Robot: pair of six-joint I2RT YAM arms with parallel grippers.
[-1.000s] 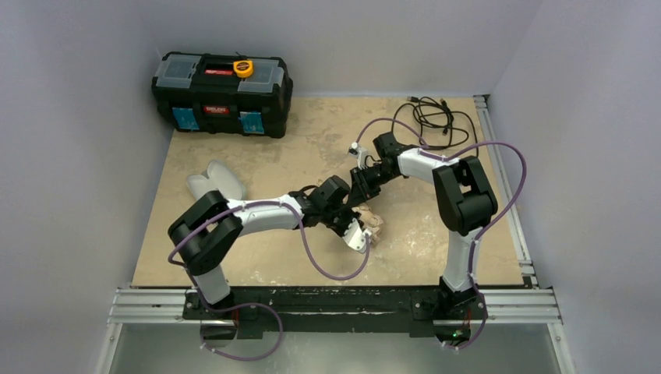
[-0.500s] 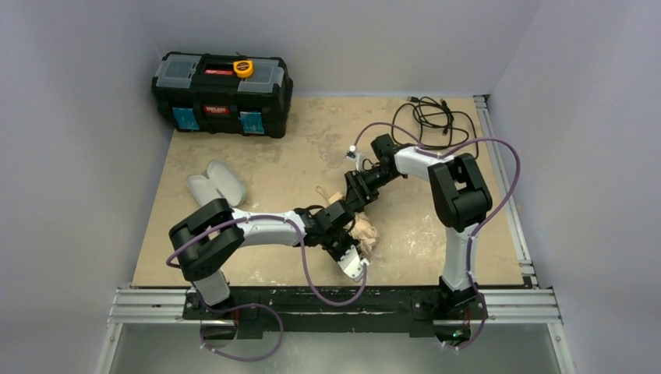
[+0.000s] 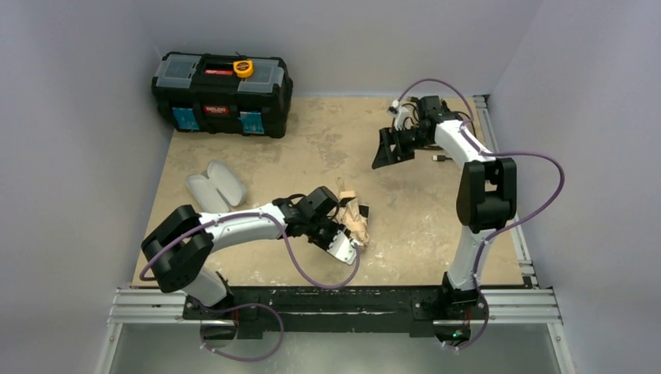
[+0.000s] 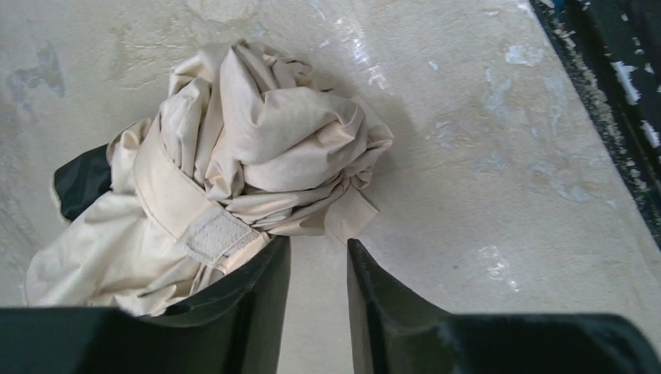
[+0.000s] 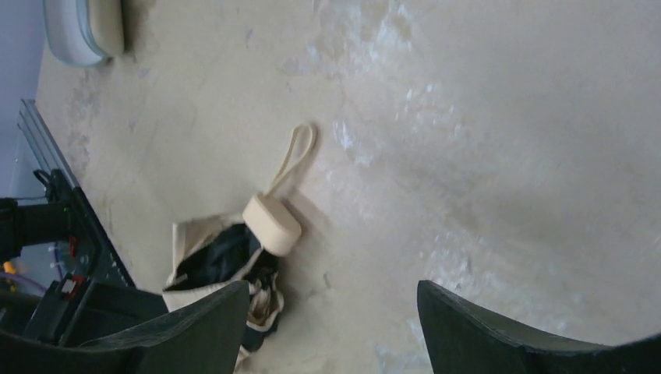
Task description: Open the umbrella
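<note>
The umbrella (image 3: 358,224) lies folded on the table, a crumpled tan bundle (image 4: 257,148) with black lining showing. In the right wrist view its pale knob handle (image 5: 271,224) and strap loop (image 5: 297,154) point away from the canopy. My left gripper (image 3: 341,229) sits right against the canopy's near side. Its jaws (image 4: 318,243) are a narrow gap apart, so it is open, with only bare table between them. One finger (image 4: 257,304) brushes the fabric's edge. My right gripper (image 3: 385,151) hangs open and empty (image 5: 334,290), far back and well apart from the umbrella.
A black toolbox (image 3: 222,93) stands at the back left. A pale grey-white open case lies left of centre. A black cable (image 3: 446,121) lies at the back right by the right arm. Metal rails (image 3: 335,305) line the near edge.
The right gripper opened and drew back and right, away from the umbrella. The left gripper went from shut to slightly open and shifted left. The umbrella now rests loose on the table.
</note>
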